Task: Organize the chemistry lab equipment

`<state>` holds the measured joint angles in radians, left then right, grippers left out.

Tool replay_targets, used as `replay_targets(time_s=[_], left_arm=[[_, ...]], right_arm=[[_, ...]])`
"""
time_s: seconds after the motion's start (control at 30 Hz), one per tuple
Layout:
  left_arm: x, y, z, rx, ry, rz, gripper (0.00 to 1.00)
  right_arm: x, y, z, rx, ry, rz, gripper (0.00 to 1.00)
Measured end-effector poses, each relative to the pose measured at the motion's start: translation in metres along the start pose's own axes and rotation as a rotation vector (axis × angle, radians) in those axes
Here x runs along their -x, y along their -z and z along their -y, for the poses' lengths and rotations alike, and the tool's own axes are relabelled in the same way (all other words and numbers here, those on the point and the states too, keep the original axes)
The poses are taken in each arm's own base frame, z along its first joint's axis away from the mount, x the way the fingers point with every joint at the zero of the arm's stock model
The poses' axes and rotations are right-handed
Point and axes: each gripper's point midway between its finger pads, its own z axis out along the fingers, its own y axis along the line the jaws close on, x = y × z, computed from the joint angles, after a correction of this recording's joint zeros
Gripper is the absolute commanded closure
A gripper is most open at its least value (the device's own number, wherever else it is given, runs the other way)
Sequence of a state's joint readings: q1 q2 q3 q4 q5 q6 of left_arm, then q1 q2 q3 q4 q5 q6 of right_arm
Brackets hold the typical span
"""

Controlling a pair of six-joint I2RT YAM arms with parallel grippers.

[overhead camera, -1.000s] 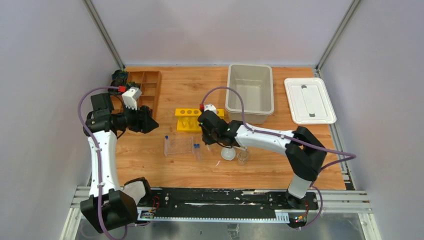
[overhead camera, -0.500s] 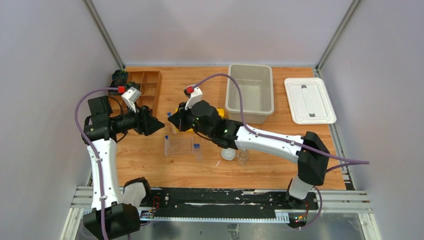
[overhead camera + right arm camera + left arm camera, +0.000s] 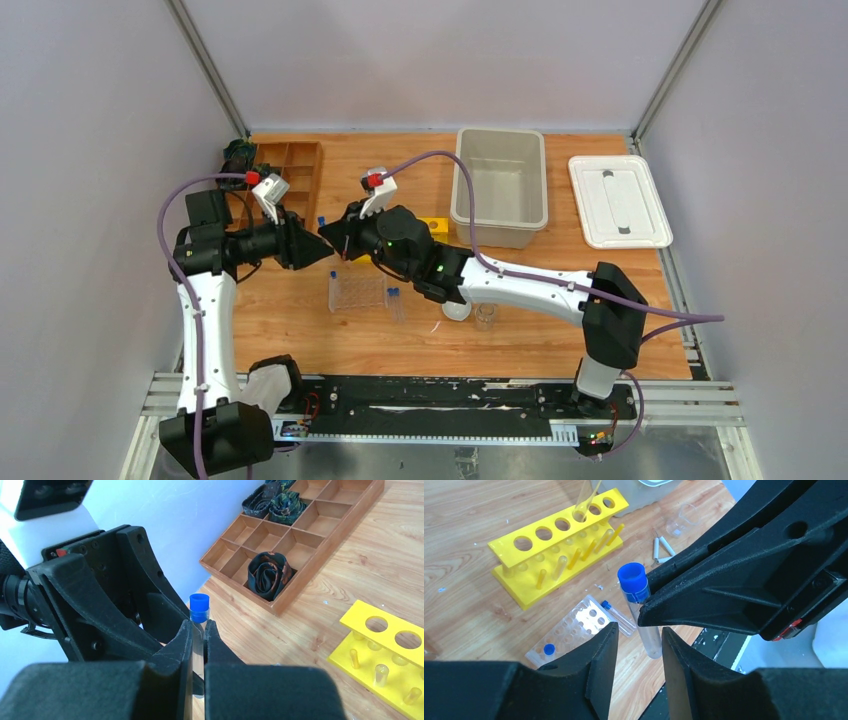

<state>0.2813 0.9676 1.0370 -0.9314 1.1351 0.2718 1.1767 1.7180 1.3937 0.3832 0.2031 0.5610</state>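
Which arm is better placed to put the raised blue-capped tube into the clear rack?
Right, probably: the right gripper is shut on the tube, near the clear rack. The left gripper is open and holds nothing.

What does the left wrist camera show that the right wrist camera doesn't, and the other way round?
Only the left wrist view: the clear plastic rack and a glass beaker. Only the right wrist view: the wooden compartment tray holding dark rolled items. Both: the blue-capped tube pinched in the right hand, and the yellow rack.
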Motion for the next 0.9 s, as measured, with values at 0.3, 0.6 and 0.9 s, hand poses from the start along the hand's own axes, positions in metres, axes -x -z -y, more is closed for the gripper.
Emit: replay_targets(time_s=[0.3, 0.6, 0.9], left_arm=[[-0.001, -0.002, 0.003, -0.017, 0.004, -0.009, 0.89], [-0.004, -0.001, -0.008, 0.039, -0.054, -0.028, 1.00], [-0.005, 0.003, -0.006, 0.077, -0.186, -0.034, 1.00]], right_arm=[[0.007, -0.001, -0.002, 0.003, -0.006, 0.029, 0.90], [0.012, -0.001, 0.000, -0.033, -0.009, -0.011, 0.61], [0.029, -0.005, -0.003, -0.023, -0.002, -0.123, 0.60]])
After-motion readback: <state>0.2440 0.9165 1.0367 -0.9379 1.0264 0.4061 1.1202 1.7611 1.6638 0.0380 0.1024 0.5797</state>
